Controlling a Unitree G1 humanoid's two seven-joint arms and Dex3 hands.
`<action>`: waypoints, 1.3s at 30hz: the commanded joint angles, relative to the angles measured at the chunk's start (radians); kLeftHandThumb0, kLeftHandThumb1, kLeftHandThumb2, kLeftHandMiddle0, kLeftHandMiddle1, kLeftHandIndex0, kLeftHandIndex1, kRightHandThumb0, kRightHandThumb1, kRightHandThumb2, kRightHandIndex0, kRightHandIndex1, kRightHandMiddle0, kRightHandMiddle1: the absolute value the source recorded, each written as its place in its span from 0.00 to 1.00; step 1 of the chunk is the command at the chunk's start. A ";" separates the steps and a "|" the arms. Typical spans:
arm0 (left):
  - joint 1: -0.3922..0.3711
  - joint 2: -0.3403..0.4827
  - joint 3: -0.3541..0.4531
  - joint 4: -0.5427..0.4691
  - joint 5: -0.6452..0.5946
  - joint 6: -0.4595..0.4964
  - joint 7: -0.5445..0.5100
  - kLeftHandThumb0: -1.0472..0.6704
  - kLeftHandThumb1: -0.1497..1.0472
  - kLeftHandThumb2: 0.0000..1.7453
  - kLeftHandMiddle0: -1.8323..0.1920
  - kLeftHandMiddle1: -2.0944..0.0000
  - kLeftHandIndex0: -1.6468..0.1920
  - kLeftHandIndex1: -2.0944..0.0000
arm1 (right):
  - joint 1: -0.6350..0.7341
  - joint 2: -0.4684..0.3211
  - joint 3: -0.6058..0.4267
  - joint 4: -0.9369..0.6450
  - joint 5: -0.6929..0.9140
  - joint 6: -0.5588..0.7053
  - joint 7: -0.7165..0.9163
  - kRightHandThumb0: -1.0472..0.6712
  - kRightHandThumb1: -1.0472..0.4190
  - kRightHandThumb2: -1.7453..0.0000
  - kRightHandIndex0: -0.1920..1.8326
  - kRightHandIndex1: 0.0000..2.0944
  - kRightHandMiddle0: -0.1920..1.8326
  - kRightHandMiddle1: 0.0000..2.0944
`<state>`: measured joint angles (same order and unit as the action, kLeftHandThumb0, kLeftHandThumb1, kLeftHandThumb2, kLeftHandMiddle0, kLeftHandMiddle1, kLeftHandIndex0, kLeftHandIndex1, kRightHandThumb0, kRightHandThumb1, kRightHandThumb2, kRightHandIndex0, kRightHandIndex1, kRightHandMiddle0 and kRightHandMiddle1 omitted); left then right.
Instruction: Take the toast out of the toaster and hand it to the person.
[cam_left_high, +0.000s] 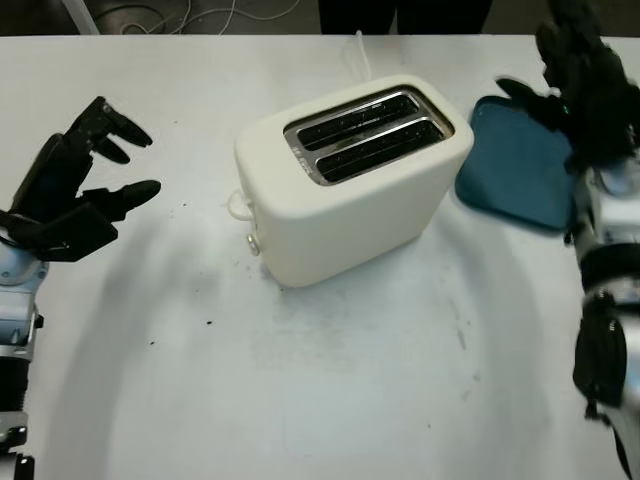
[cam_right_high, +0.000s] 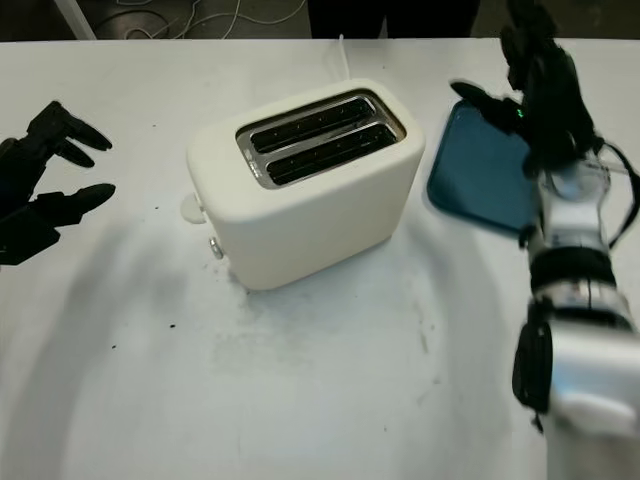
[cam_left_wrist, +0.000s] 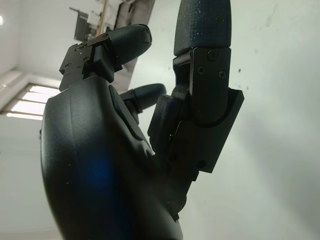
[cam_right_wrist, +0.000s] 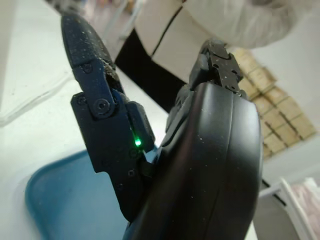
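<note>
With no toast visible in the toaster (cam_left_high: 355, 180) slots, the empty, uncurled right hand (cam_left_high: 585, 85) at two o'clock over the teal tray (cam_left_high: 515, 165) risks grasping nothing.

Right hand (cam_right_wrist: 200, 150) close to camera, black shell speckled with pale dust, small green light lit on the finger housing. One finger (cam_right_wrist: 87, 47) extended straight, holding nothing. Blue tray (cam_right_wrist: 65, 200) directly beneath, resting on white table (cam_right_wrist: 30, 85). Person (cam_right_wrist: 210, 25) beyond the table's far edge, in white top and dark lower garment. Stacked cardboard boxes (cam_right_wrist: 280, 120) in the background.
</note>
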<state>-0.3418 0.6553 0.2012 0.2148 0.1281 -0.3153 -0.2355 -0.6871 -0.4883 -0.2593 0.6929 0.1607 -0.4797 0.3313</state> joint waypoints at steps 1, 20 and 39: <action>0.040 -0.025 0.024 -0.024 -0.033 0.024 0.011 0.00 0.89 0.21 0.91 0.17 0.90 0.23 | 0.171 0.072 -0.010 -0.211 0.094 0.059 0.020 0.27 0.17 1.00 0.18 0.04 0.19 0.04; 0.207 -0.305 0.052 -0.109 -0.164 -0.077 0.093 0.00 0.89 0.11 0.91 0.25 0.89 0.31 | 0.785 0.264 0.018 -0.877 0.186 0.419 -0.076 0.25 0.09 0.99 0.26 0.01 0.25 0.01; 0.300 -0.438 -0.075 -0.053 -0.156 -0.151 0.079 0.00 0.89 0.08 0.79 0.38 0.73 0.47 | 0.809 0.338 0.137 -0.888 0.096 0.474 -0.139 0.26 0.11 1.00 0.27 0.00 0.27 0.00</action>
<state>-0.0608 0.2255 0.1316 0.1500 -0.0259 -0.4405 -0.1590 0.1247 -0.1641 -0.1310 -0.1972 0.2637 -0.0182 0.2003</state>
